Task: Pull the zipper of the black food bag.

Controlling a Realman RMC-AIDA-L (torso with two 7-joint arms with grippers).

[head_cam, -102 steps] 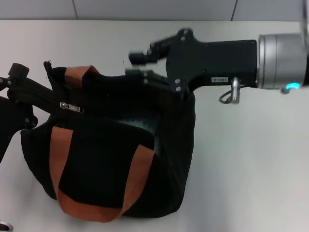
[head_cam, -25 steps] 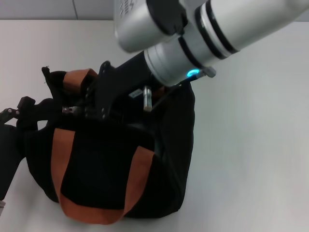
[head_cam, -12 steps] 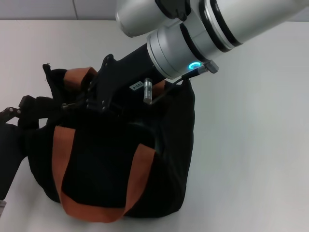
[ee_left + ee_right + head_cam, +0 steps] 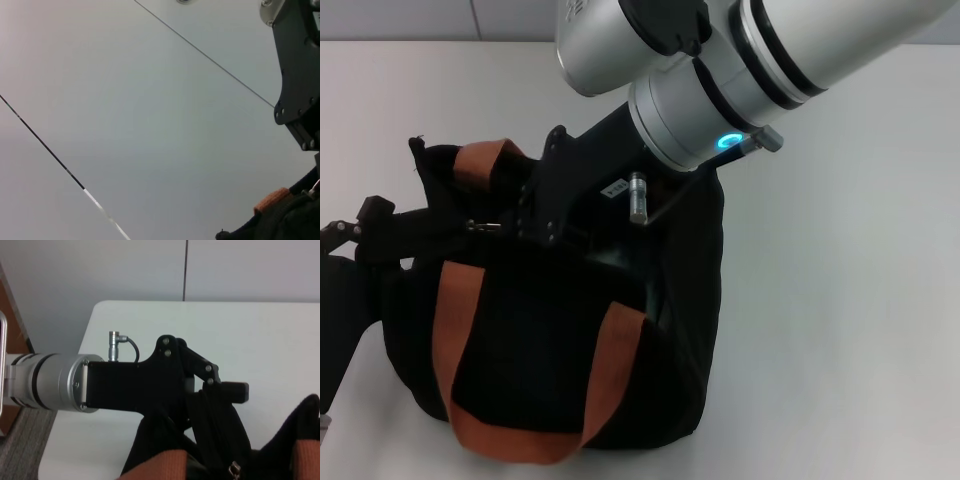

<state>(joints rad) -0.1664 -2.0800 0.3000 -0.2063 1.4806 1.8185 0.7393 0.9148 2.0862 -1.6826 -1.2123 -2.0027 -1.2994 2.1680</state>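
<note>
In the middle and lower left of the head view, the black food bag [image 4: 580,330] sits on a plain white table [image 4: 840,330], its rust-orange strap handles [image 4: 455,350] looped over the near face. The right gripper [image 4: 510,222] reaches down from the upper right across the bag's top edge — its fingertips meet the zipper [image 4: 480,227], a small silver tab at centre left, and appear pinched on it. The left gripper [image 4: 365,225] sits at the left edge, its dark fingers against the bag's left end; whether they are closed on the fabric I cannot tell. A grey wall panel runs along the top of the frame.

The left wrist view is mostly pale wall crossed by thin seams, with the right gripper's black body [image 4: 300,75] at the right edge and the bag [image 4: 285,220] at lower right.

The right wrist view shows the left gripper [image 4: 220,387] at centre, touching black fabric [image 4: 220,440] — white tabletop [image 4: 270,340] behind, grey floor at lower left.
</note>
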